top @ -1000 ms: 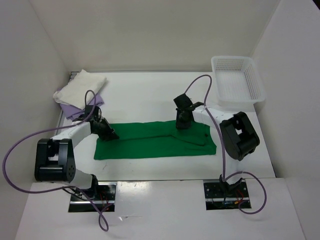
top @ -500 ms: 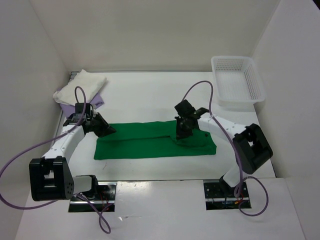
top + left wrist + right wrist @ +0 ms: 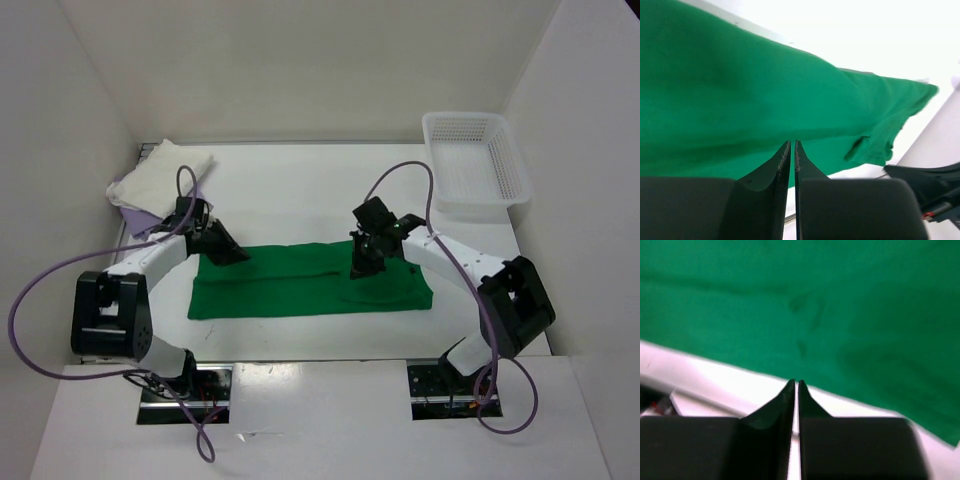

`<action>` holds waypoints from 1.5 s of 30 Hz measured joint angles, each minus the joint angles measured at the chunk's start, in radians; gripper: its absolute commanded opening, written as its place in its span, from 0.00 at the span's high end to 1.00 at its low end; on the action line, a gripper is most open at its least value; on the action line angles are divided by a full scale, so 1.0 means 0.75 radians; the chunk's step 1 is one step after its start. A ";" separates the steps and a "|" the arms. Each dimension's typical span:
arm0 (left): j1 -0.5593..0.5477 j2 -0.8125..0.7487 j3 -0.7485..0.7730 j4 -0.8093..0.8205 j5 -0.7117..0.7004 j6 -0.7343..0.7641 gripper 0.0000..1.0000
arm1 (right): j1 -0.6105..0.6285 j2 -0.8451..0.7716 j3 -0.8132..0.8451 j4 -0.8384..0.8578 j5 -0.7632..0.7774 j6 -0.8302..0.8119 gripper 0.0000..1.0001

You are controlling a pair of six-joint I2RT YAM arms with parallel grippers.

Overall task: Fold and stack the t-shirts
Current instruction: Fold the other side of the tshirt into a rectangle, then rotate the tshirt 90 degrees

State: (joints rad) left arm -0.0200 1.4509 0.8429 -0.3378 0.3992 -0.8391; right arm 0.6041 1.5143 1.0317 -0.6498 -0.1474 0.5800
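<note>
Green t-shirt [image 3: 290, 287] flat beneath both — L gripper [image 3: 236, 257] at far-left corner, R gripper [image 3: 360, 272] mid-right — jaws closed, empty.

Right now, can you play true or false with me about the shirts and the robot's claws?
1. The green t-shirt lies partly folded on the table. True.
2. The right claw is over the green t-shirt. True.
3. The cream white t-shirt sits in the white mesh basket. False: it lies on the lavender t-shirt in the far left corner, and the white mesh basket looks empty.
4. Both claws are wide open. False: the left claw and the right claw each have their fingers nearly together, with nothing between the tips.
</note>
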 measured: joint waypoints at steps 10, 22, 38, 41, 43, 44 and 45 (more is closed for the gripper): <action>0.082 0.177 -0.053 0.057 -0.002 0.001 0.91 | -0.197 0.165 -0.039 0.190 0.124 0.102 1.00; 0.227 -0.024 -0.248 -0.033 0.033 0.058 0.86 | -0.242 0.664 0.425 0.269 0.058 0.209 1.00; 0.219 -0.470 -0.121 -0.258 0.140 0.111 0.77 | -0.242 1.162 1.805 -0.132 -0.048 -0.042 0.82; 0.199 -0.453 -0.120 -0.245 0.150 0.137 0.82 | -0.257 0.714 1.206 0.006 -0.058 -0.093 1.00; 0.187 -0.432 -0.118 -0.237 0.159 0.147 0.87 | -0.285 0.493 0.917 0.038 -0.070 -0.105 1.00; 0.179 -0.419 -0.116 -0.232 0.163 0.152 0.89 | -0.314 0.411 0.791 0.068 -0.071 -0.112 1.00; 0.173 -0.405 -0.114 -0.227 0.164 0.160 0.91 | -0.349 0.363 0.699 0.086 -0.068 -0.119 1.00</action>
State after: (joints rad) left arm 0.1101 1.1473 0.7574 -0.5079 0.5224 -0.7193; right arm 0.3420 1.7863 1.5558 -0.5850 -0.1982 0.4908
